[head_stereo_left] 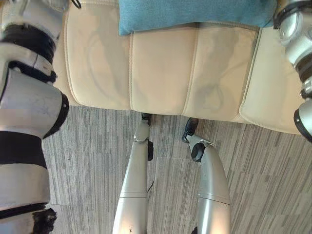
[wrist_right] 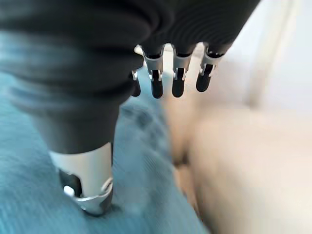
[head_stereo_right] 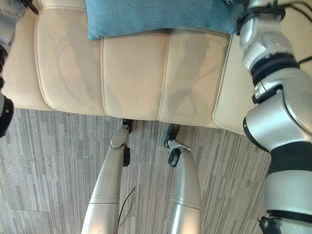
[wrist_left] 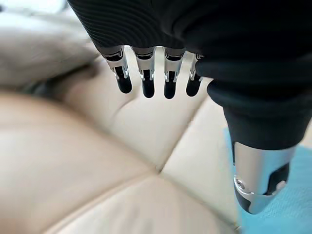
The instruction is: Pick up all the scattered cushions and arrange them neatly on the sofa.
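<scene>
L hand (wrist_left: 161,73) hovers over cream sofa (head_stereo_left: 161,73) seat, fingers straight, holding nothing. Teal cushion (head_stereo_left: 195,12) lies at 12 o'clock on seat, toward the back. R hand (wrist_right: 122,97) over cushion's 3 o'clock end, fingers relaxed, thumb (wrist_right: 87,185) touching fabric, no grip. Risk: cushion's front edge stays skewed, or a nudge drags it crooked.
</scene>
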